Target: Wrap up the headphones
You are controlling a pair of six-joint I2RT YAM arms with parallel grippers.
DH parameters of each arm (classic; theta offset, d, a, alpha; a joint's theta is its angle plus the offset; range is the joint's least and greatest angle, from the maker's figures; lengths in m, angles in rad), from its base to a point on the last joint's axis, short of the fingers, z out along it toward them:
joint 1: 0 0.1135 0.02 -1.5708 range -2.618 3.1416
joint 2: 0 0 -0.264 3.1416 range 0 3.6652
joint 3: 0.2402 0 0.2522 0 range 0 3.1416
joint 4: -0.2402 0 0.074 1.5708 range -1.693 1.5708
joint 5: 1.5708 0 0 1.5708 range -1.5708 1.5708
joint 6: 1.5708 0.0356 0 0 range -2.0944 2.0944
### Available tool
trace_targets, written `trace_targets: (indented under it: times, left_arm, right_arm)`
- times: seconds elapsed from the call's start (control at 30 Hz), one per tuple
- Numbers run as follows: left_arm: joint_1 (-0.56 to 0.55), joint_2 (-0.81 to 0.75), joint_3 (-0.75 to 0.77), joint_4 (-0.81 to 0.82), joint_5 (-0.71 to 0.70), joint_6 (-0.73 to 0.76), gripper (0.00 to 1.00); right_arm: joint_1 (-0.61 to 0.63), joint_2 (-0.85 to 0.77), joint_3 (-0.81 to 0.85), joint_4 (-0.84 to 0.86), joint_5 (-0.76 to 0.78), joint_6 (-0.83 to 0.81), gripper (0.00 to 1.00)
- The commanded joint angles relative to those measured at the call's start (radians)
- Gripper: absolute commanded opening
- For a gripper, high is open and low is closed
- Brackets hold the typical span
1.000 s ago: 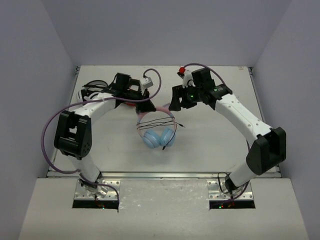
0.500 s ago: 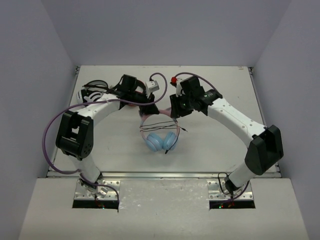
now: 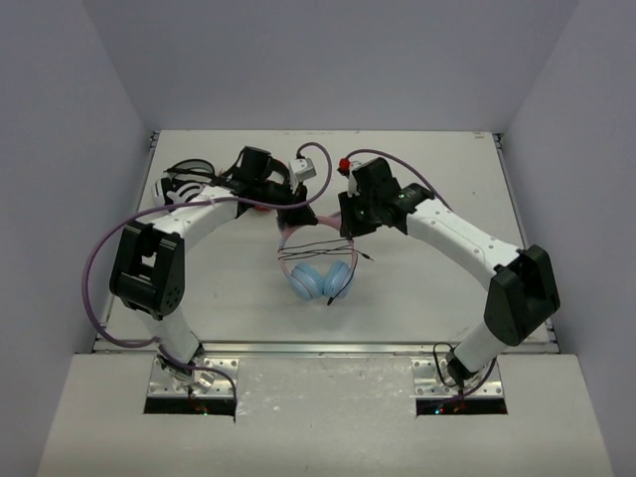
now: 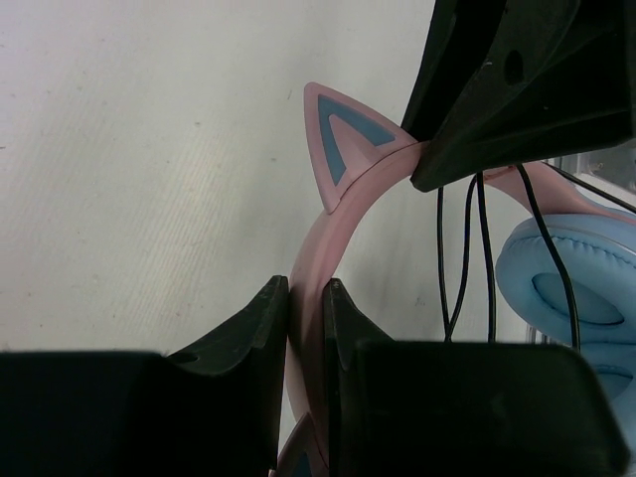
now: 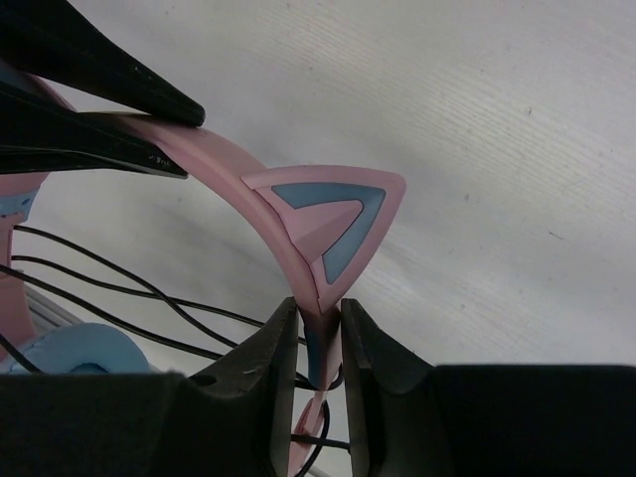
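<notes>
Drawn slightly nearer the arm bases than a second ago, the pink cat-eared headphones with light blue ear cups (image 3: 320,278) sit at the middle of the pale worktop (image 3: 427,288), and the right arm has swung in to meet them. Their thin black cable (image 3: 320,245) already crosses between the two sides of the headband in several strands above the cups, and a loose tail trails off to the right.

The left claw (image 4: 306,298) is clenched on the pink band just below one ear. The right claw (image 5: 320,318) is closing on the band under the other ear, its fingers (image 5: 283,343) on either side. Whether the cups rest on the worktop or hang just clear of it cannot be told.

This looks like a re-grip partway through the winding. The next move likely calls for one claw to hold the band steady while the other lets go and fetches the loose tail without dragging off the turns already laid.
</notes>
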Motion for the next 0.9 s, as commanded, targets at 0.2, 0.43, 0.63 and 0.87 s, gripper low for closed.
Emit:
trace_targets:
  times: [0.2, 0.43, 0.63, 0.87]
  left_arm:
    - [0.015, -0.093, 0.011, 0.116, 0.068, -0.077, 0.01]
    - [0.023, -0.087, 0.029, 0.096, 0.073, -0.082, 0.05]
    - [0.023, -0.141, -0.011, 0.191, -0.141, -0.181, 0.26]
    - [0.023, -0.208, -0.040, 0.231, -0.344, -0.250, 0.45]
  right_arm:
    - [0.034, 0.022, -0.002, 0.039, 0.044, 0.049, 0.29]
    - [0.047, 0.029, 0.005, 0.044, 0.053, 0.062, 0.01]
    - [0.054, 0.003, -0.011, 0.079, 0.095, 0.112, 0.01]
    - [0.063, -0.066, -0.084, 0.162, 0.167, 0.128, 0.01]
